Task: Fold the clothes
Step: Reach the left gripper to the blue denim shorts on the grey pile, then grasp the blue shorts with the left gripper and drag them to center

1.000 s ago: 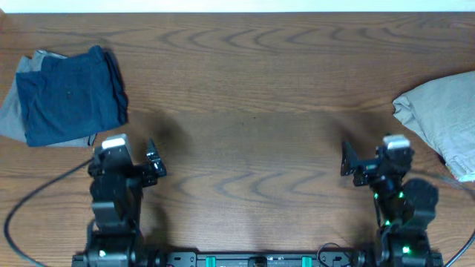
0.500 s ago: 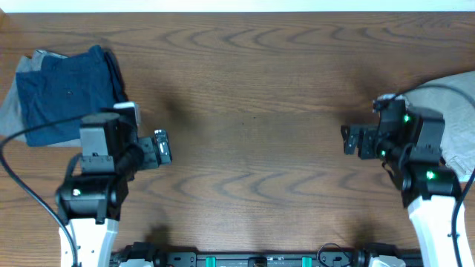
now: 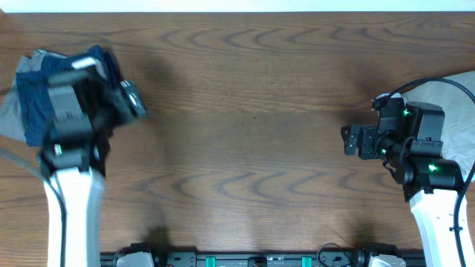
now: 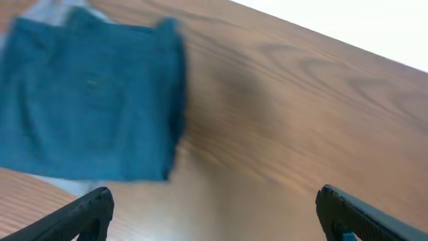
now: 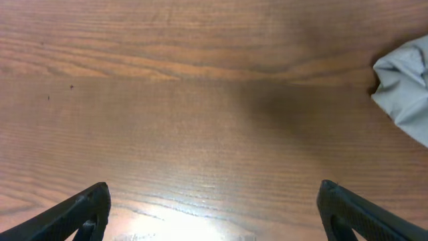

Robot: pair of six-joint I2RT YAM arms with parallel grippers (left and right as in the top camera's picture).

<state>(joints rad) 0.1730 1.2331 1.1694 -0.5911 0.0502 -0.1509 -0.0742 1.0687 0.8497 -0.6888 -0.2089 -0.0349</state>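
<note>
At the far left of the table (image 3: 245, 74), the clothes (image 4: 93, 100) lie on a grey cloth (image 3: 9, 119). The left gripper (image 4: 217, 211) and right gripper (image 5: 214, 207) are wide open and empty. The left one might grab both cloths together

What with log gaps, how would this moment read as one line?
left tool: open, empty, by navy shorts; right tool: open, empty, over table; beige garment: far right

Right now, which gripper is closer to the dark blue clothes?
Left. The left gripper hovers at the edge of the dark blue clothes; the right gripper is far off, beside the beige garment.
</note>
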